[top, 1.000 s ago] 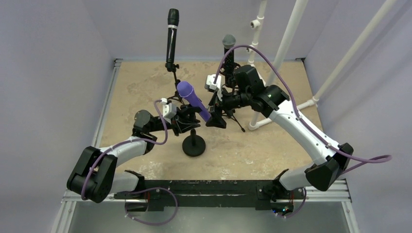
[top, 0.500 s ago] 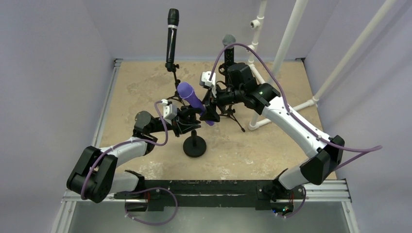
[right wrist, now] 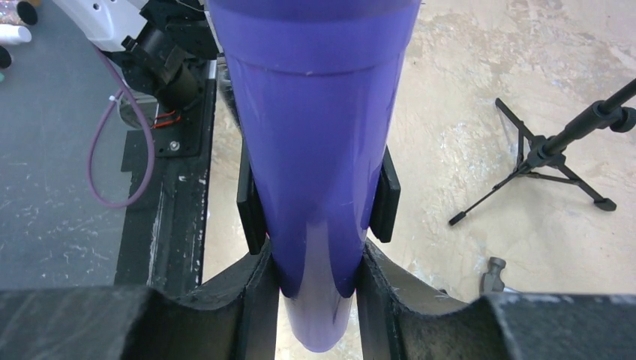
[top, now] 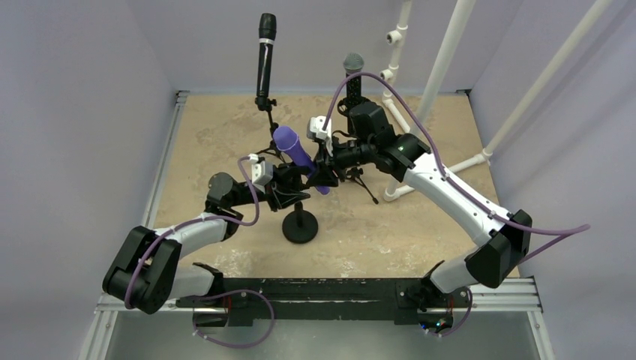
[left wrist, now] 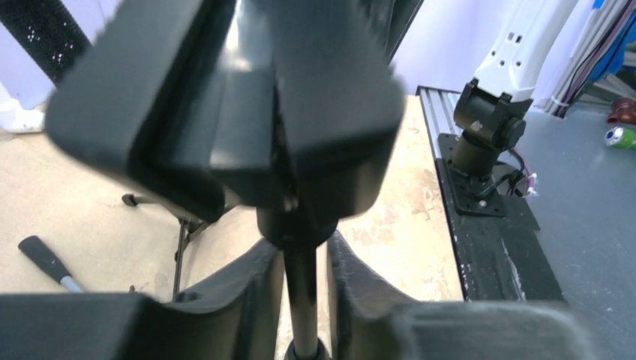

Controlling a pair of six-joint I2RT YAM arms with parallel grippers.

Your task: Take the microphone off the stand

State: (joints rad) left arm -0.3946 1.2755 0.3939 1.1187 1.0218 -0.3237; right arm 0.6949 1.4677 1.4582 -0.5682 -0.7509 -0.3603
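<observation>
My right pincer (right wrist: 315,281) clamps the glossy purple mic (right wrist: 319,112), its barrel tilted, head leaning left, atop the black stand (top: 299,225) in the middle of the bench (top: 225,135); my left pincer (left wrist: 300,274) is slightly open around the stand just below.

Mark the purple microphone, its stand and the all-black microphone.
purple microphone (right wrist: 319,150), right wrist view, on its body.
stand (top: 299,226), top view, on its round base.
all-black microphone (top: 265,60), top view, on its handle.
</observation>
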